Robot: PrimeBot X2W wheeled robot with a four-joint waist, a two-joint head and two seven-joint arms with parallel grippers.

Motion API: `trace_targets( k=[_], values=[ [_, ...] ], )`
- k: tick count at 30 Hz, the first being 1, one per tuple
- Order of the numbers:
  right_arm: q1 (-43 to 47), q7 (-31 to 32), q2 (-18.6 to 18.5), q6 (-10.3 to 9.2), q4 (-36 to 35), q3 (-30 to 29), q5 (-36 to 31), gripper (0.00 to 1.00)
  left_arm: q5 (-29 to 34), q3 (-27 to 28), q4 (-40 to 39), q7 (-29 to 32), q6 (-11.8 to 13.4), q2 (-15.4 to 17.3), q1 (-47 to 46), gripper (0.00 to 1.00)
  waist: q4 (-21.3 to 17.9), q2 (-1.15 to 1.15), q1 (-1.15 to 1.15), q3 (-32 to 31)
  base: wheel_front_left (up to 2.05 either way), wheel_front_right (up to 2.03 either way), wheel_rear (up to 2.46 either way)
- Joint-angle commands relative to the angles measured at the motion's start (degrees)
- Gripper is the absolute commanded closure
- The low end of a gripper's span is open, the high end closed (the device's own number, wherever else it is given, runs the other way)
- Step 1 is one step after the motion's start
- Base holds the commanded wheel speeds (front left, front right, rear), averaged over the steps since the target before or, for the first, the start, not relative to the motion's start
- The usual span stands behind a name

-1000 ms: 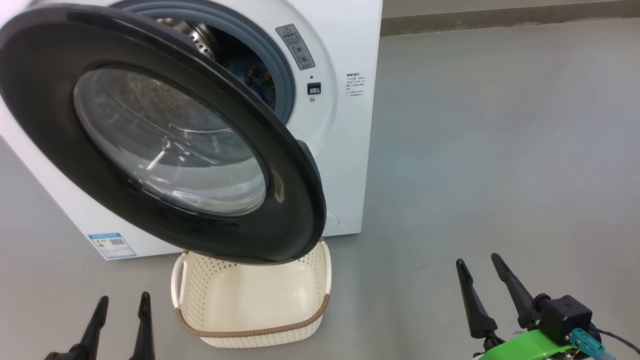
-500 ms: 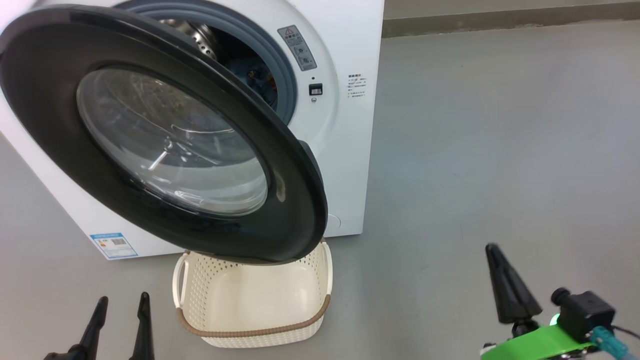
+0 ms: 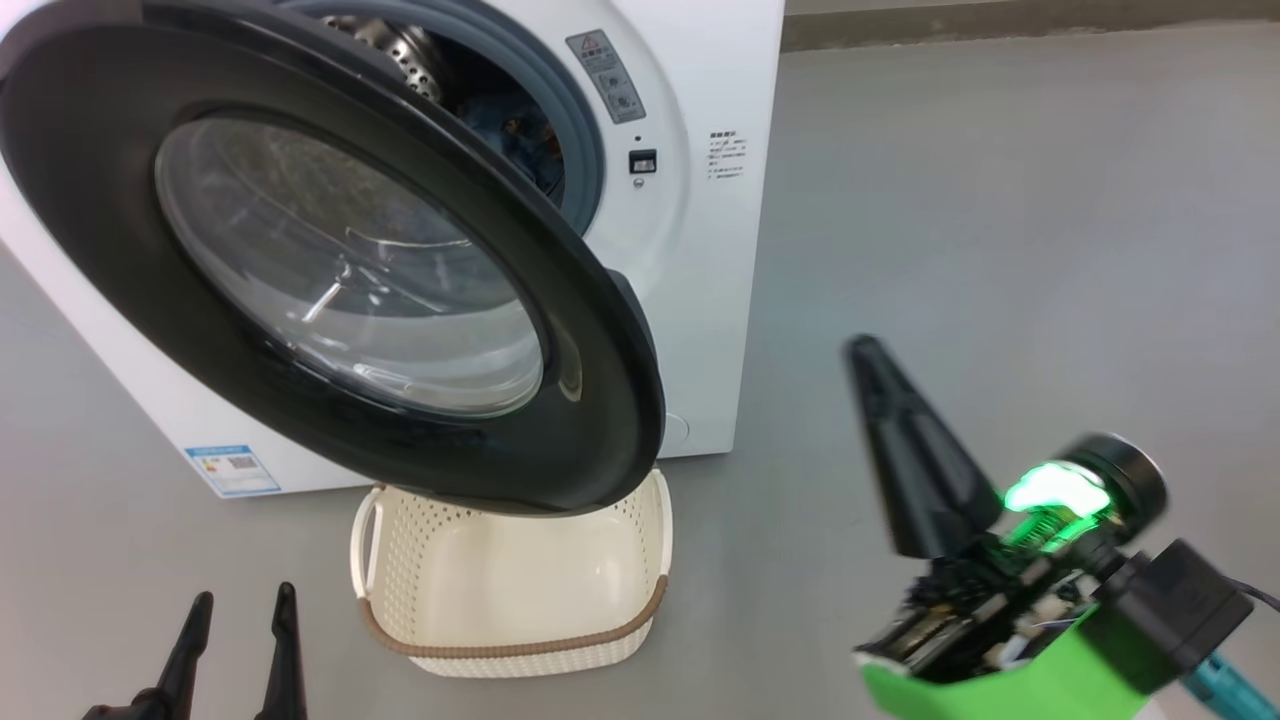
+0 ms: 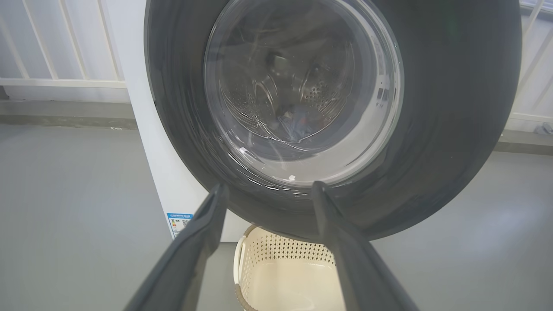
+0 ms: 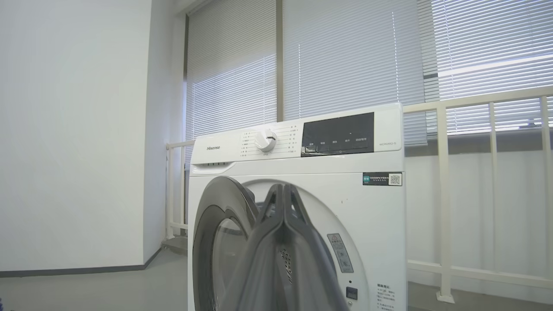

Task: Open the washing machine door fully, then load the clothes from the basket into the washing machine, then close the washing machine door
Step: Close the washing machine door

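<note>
Grey floor [image 3: 1000, 200] surrounds the white front-loading washing machine [image 3: 700, 300]. Its round black-rimmed glass door [image 3: 600, 400] hangs open at upper left. Blue printed clothes [image 3: 515, 140] lie in the drum [image 3: 405, 45], and the cream perforated basket [image 3: 520, 648] beneath is empty. Right gripper [image 3: 872, 362] has clenched empty and risen mid-right, probably to push the door shut; left gripper [image 3: 245, 597] stays spread, lower left.

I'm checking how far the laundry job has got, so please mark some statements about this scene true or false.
1. The cream-white perforated plastic basket is empty. True.
2. The large round black-rimmed glass door is shut. False: it stands open.
3. The blue printed clothes lie inside the steel perforated drum. True.
4. The right end effector has its fingers spread apart. False: they are pressed together.
5. The left end effector is open. True.
</note>
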Motion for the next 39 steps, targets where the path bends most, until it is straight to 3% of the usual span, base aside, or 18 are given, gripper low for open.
trace_targets(
  k=[1,6,15,32,39],
  values=[
    [-3.6,-0.25,-0.56,0.51,-3.3,4.69,-0.5,1.0,-0.38,1.58,-1.64,-0.36,-0.09,0.65,-2.03,0.0,0.6,0.0,0.0,0.59,0.0,0.0,0.0],
    [-6.13,-0.25,-2.46,0.51,-2.62,10.63,-0.39,1.0,-0.68,0.8,-1.66,-0.36,-0.09,0.72,-2.99,0.0,1.66,0.0,0.0,1.58,0.0,0.0,0.0],
    [-12.02,-0.25,-5.53,0.51,10.98,21.57,2.61,1.0,-1.5,-1.27,-2.28,-0.36,-0.09,0.39,-5.67,0.0,5.53,0.0,0.0,4.9,0.0,0.0,0.0],
    [-21.17,-0.25,-1.16,0.51,33.1,14.89,0.69,1.0,-5.11,-5.61,-2.62,-0.36,-0.09,0.5,-12.69,0.0,11.97,0.0,0.0,14.9,0.0,0.0,0.0],
    [-23.6,-0.25,-0.19,0.51,36.85,8.9,-1.33,1.0,-6.23,-6.07,-2.58,-0.36,-0.09,0.61,-14.08,0.0,12.29,0.0,0.0,17.07,0.0,0.0,0.0]
  ],
)
